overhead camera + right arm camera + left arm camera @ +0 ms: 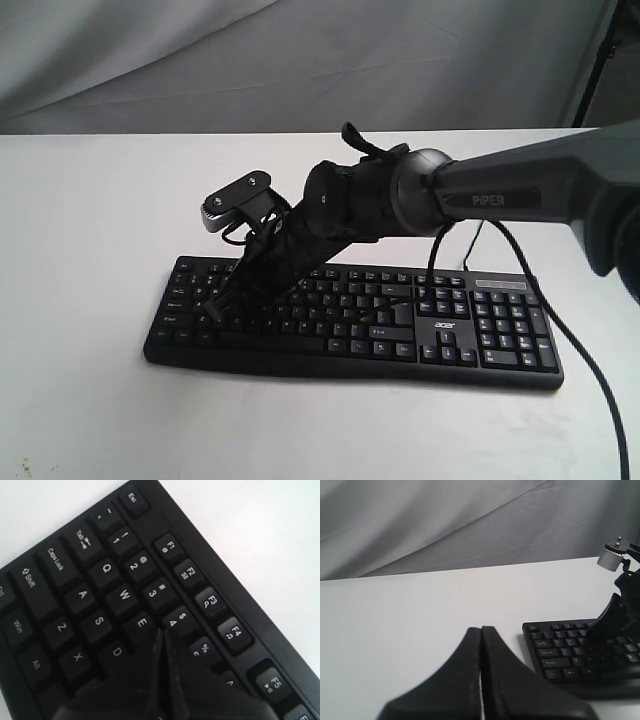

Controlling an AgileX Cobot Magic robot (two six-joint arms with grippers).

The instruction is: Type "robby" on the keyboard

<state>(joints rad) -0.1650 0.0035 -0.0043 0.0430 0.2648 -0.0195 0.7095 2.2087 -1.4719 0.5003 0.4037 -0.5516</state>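
Observation:
The black acer keyboard lies on the white table, its cable running off toward the back. My right gripper reaches across from the right and is down over the keyboard's left letter keys. In the right wrist view that gripper is shut, its joined tips sitting just past the E key and below the 4 key, where the R key lies hidden. My left gripper is shut with nothing in it, off the keyboard's left end, and is out of the exterior view.
White table on all sides of the keyboard, grey cloth backdrop behind. The right arm's black cable trails over the keyboard's right end toward the front edge. A dark stand leg is at the back right.

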